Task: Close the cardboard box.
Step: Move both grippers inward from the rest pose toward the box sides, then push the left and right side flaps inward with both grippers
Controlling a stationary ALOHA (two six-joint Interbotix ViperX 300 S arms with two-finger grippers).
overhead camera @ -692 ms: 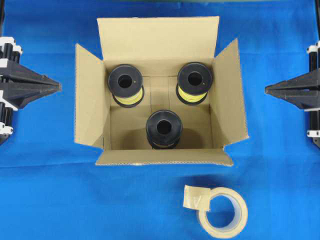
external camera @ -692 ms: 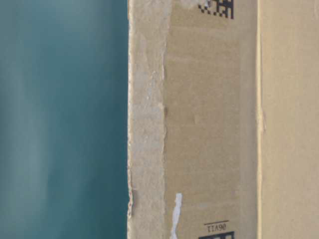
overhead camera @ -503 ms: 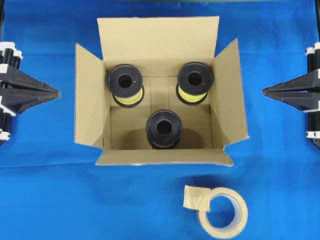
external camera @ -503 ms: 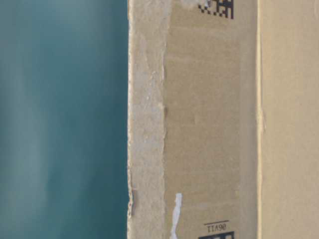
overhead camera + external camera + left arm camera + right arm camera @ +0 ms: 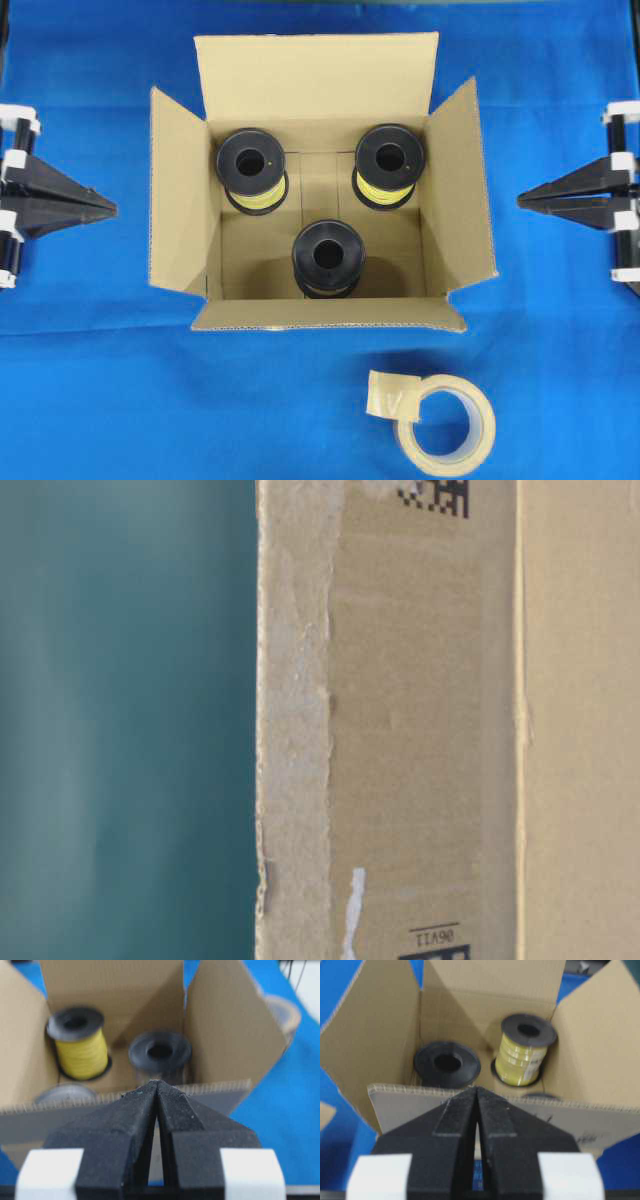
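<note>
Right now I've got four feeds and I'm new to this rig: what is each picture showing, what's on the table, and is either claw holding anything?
Two robot arms face an open cardboard box on a blue cloth. The overhead view shows the left gripper and the right gripper at the sides, the left shut and the right slightly open, holding nothing. Inside the box stand three spools. A tape roll lies in front. Two pictures come from cameras on the wrists, looking past the fingers into the box. The table-level camera sees only a box wall up close.

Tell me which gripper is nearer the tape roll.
Right. The right gripper sits right of the box, up and to the right of the tape roll; the left gripper is across the box, farther off.
</note>
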